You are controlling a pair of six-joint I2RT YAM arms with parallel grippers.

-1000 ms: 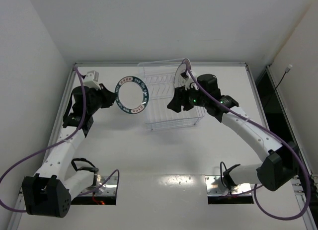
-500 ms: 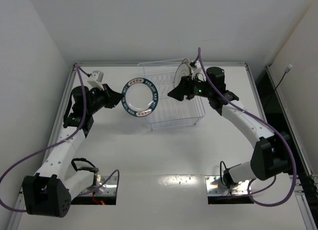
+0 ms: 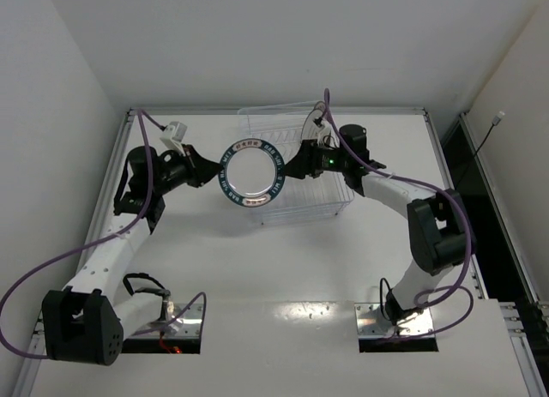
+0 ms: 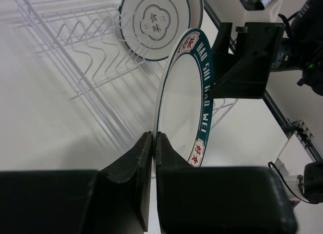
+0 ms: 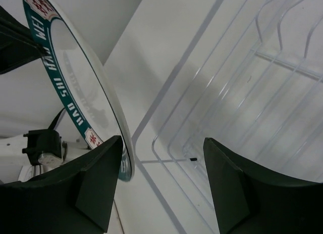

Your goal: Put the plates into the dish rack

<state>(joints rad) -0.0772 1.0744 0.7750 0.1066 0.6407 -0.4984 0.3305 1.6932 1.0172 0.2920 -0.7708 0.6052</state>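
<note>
A teal band with white lettering circles the rim of the banded plate (image 3: 251,171), which stands on edge with its face turned toward the near side of the counter (image 3: 257,268). In the top view it overlaps the left end of the dish rack (image 3: 330,200); how high it sits above the wires cannot be told from there.

The left gripper (image 4: 153,138) is pinched tight on this plate's left edge, its two dark fingers pressed almost together with only the thin rim between them. The plate rises up and away from that grip, tilted slightly.

The right gripper (image 5: 162,140) reaches in from the rack side with its fingers spread wide and nothing held. In the right wrist view the plate's right edge sits inside that gap, just beside one finger (image 5: 98,186); whether it touches cannot be told. The other finger is well apart from the plate, over the rack's clear wall.

A white plate (image 4: 151,21) with a thin dark rim and a centre motif stands upright among the tines at the far end of the rack, beyond the banded plate.
</note>
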